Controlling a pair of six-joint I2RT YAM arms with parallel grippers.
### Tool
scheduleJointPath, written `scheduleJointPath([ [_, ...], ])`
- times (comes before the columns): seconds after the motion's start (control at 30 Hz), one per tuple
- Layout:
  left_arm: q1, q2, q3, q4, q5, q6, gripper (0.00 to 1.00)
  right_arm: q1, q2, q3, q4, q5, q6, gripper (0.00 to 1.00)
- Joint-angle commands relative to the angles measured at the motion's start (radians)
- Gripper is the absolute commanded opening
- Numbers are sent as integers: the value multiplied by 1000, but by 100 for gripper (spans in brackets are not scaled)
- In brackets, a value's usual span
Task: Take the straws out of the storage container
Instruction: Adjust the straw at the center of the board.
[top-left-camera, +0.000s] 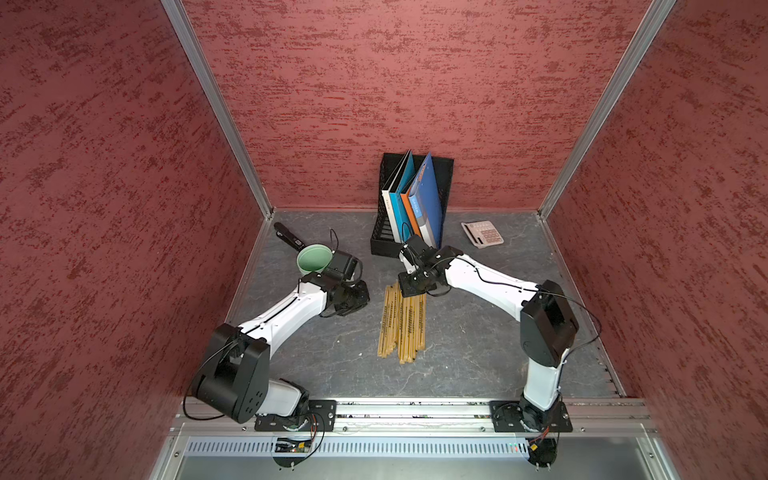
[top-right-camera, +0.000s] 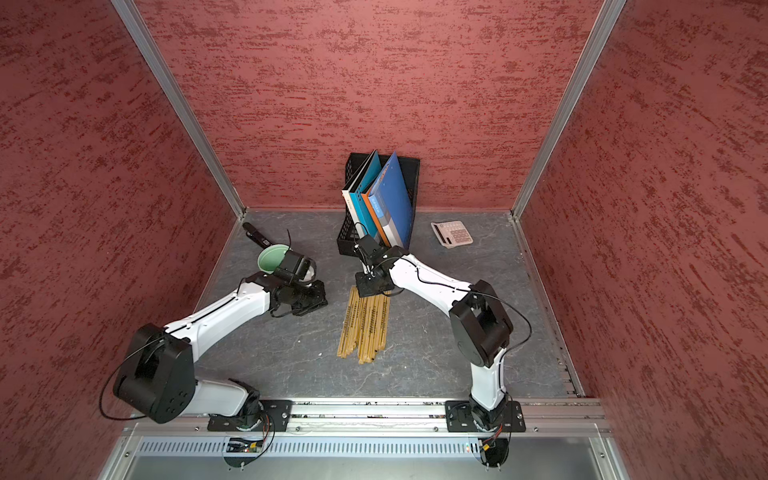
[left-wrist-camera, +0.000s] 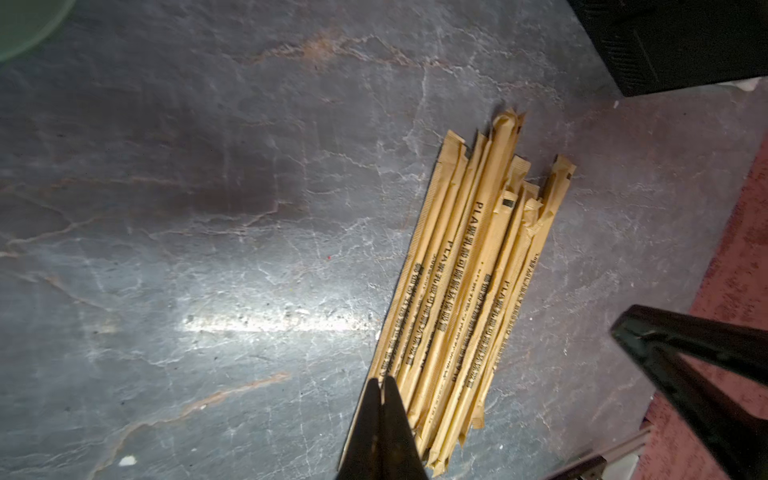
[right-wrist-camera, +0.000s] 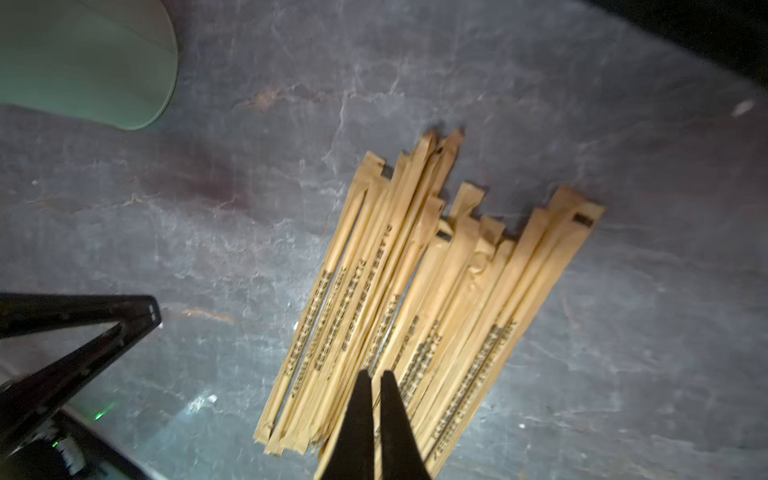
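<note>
Arms (top-left-camera: 282, 311) bent inward; left hand (left-wrist-camera: 380, 380) clenched empty beside cup (top-left-camera: 309, 259); right hand (right-wrist-camera: 372, 374) clenched empty above straws (top-left-camera: 402, 324).

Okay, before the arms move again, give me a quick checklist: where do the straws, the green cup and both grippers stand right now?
1. No straws left in the storage container: ok.
2. The storage container stands upright on the table: ok.
3. The straws lie flat together on the table: ok.
4. The left gripper has its jaws shut and holds nothing: ok.
5. The right gripper has its jaws shut over the straws; clear of them: cannot tell.
</note>
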Motion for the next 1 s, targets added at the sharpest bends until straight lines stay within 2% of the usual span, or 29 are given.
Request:
scheduleJointPath([
  [0.0, -4, 12, -29, 95, 125, 8, 0, 4, -12, -103, 37, -137, 49, 0],
  [0.13, -6, 53, -74, 255, 306, 10, 0, 2, -30, -190, 85, -228, 58, 0],
  [0.27, -25, 113, -80, 361, 401, 0, 0, 1, -51, -257, 116, -253, 64, 0],
  [0.57, -74, 230, -34, 383, 385, -1, 0, -22, -58, -344, 152, -250, 63, 0],
  [0.97, -81, 314, -3, 261, 270, 45, 0, -64, -105, -427, 186, -236, 62, 0],
])
